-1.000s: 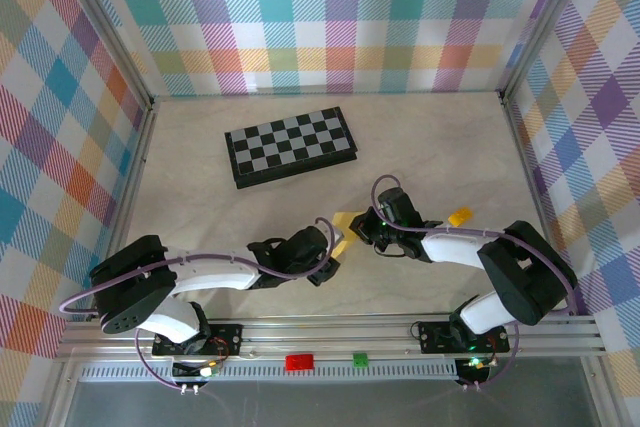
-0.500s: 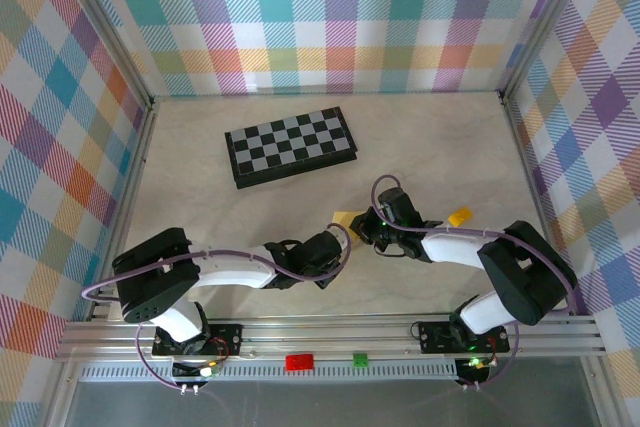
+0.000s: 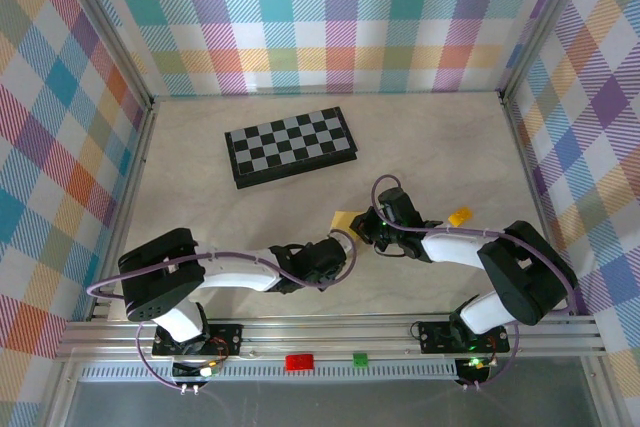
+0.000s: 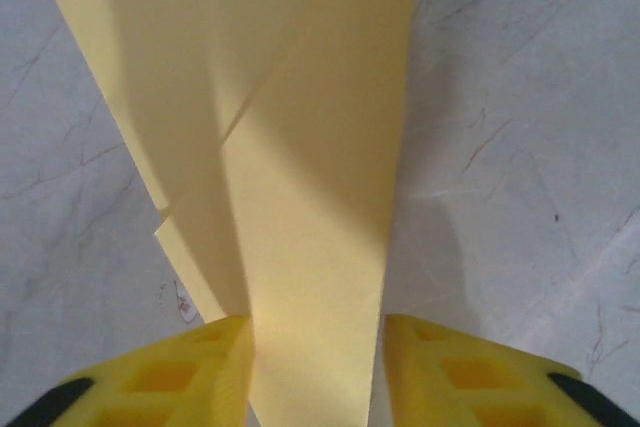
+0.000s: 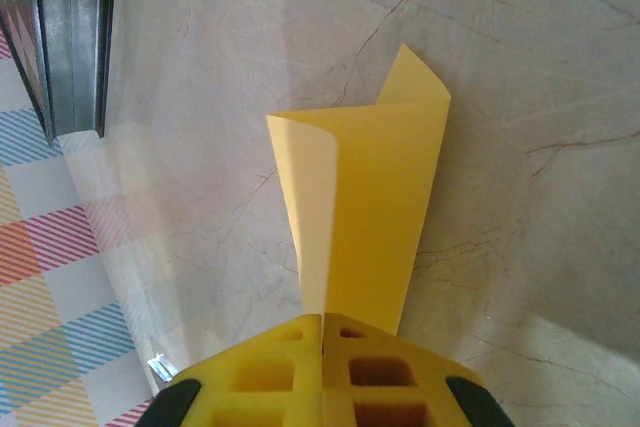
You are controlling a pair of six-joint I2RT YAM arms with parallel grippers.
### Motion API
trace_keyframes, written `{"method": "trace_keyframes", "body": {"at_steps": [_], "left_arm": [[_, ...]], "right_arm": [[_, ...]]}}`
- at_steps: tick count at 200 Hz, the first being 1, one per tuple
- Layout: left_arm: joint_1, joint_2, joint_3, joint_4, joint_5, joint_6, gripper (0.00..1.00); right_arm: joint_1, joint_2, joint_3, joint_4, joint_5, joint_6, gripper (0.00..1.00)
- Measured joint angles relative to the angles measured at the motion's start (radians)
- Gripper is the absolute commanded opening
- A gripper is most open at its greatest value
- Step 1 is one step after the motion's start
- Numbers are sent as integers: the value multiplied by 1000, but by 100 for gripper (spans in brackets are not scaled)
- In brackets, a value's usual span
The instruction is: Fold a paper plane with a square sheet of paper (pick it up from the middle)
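Seen from above, your two grippers meet near the front middle of the table (image 3: 200, 207), with the folded yellow paper (image 3: 347, 218) between them. Your right gripper (image 3: 366, 227) comes in from the right and your left gripper (image 3: 340, 241) from the near left.

In your right wrist view, the right gripper (image 5: 322, 332) is pinched closed on the near edge of the paper (image 5: 370, 217), which rises away from the fingers and curls over at its far end.

In your left wrist view, the left gripper (image 4: 318, 377) is partly open. Its yellow fingers (image 4: 190, 372) straddle the narrow end of the paper (image 4: 300, 147), which fans wider beyond them. I cannot tell whether they touch it.

The chessboard (image 3: 291, 145) lies well behind, and a small orange-yellow block (image 3: 459, 216) sits to the right.
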Motion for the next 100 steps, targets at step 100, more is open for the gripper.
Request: {"method": "trace_keyframes", "body": {"at_steps": [100], "left_arm": [[-62,0,24,-25,-148,24,37]], "right_arm": [[0,-2,0,-1,0,0,0]]}}
